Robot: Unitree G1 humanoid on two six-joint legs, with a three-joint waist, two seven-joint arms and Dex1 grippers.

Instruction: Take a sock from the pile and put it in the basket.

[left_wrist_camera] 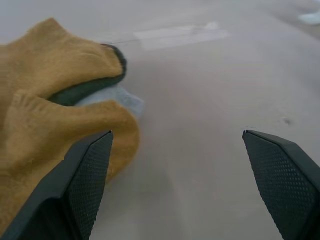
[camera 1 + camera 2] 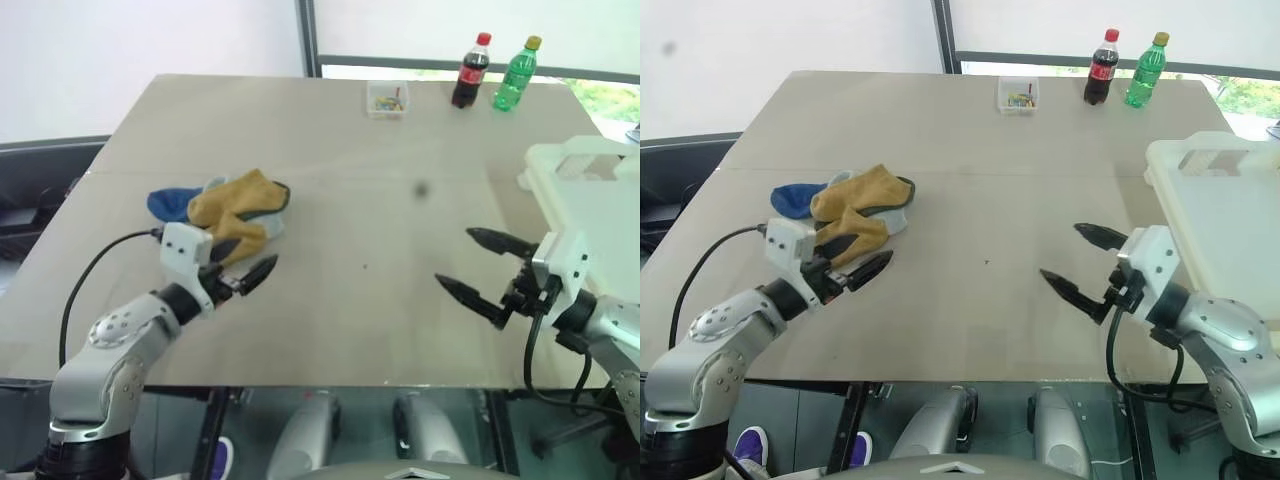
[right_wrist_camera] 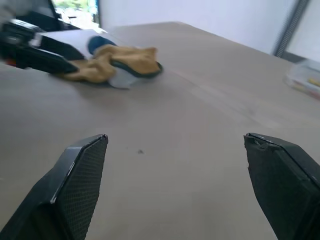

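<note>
**Both sets of fingers spread wide, sock pile untouched**

The left gripper [image 2: 248, 274] hovers low over the bench [image 2: 350, 200] with its fingers [image 1: 85, 175] parted and nothing between them. The pile [image 2: 225, 212] lies just ahead of those fingers and slightly to their outer side: a mustard yellow sock on top, a bright blue one behind it, dark grey and pale blue-grey fabric showing beneath. In the left wrist view the yellow sock sits right beside one fingertip, though contact cannot be told.

The right gripper [image 2: 1072, 262] is also released, its fingers [image 3: 80, 185] wide apart and empty above bare bench, pointing across toward the pile, which is well apart from them. The basket [image 2: 1220, 200], pale cream-white, stands just behind and outside the right fingers at the bench's edge.

Far beyond both sets of fingers stand a small clear box [image 2: 387, 99], a cola bottle [image 2: 470, 72] and a green bottle [image 2: 515, 74].
</note>
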